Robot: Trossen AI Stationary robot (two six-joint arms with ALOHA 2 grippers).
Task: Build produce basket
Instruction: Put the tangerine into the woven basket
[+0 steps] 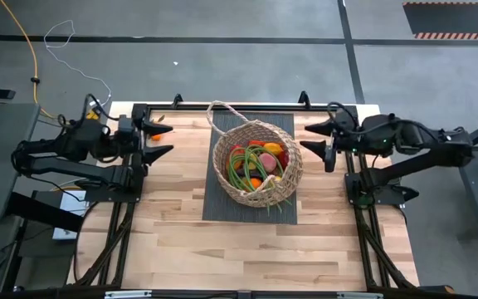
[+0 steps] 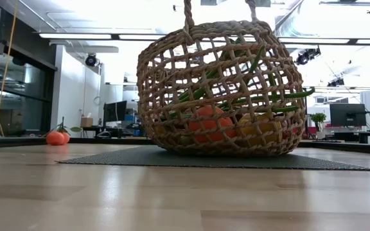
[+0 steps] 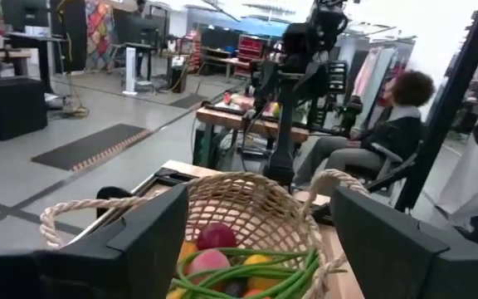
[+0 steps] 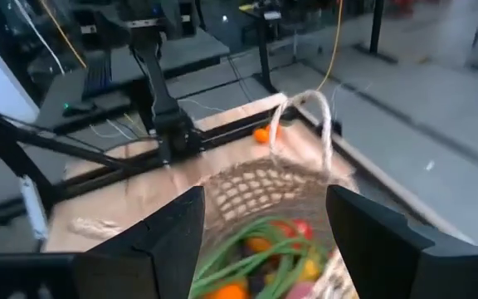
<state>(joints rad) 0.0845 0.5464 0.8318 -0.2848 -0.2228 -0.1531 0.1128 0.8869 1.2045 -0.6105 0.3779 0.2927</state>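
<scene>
High view: the basket (image 1: 258, 163) sits on a dark mat (image 1: 219, 199) in the middle of the surface, nearer the far edge, and the produce (image 1: 258, 164) is already inside it — green bean stalks draped over red, pink, orange and yellow pieces. The left claw (image 1: 161, 139) hangs at the left edge near the far left corner, fingers spread and holding nothing; the right claw (image 1: 319, 139) mirrors it at the right edge, also released and empty. The left is well apart from the basket; the right is close beside its rim. Two small orange fruits lie together near the far left corner, outside the basket.

Low view: one basket (image 2: 222, 88), leaning slightly, with an orange piece and a yellowish one showing through the weave and bean stalks poking out. Near the far left corner the stray fruit (image 2: 57, 137) reads as two orange pieces touching.

Left wrist view: the basket (image 3: 239, 202) lies ahead between the open fingers. A person (image 3: 370, 137) sits in the room beyond.

Right wrist view: the basket (image 4: 260, 193) and the stray orange fruits (image 4: 261, 135) beyond it.

By my judgement the filling is nearly done — the next move calls for an arm to reach to the far left corner, close on a stray fruit, and carry it over the rim.
</scene>
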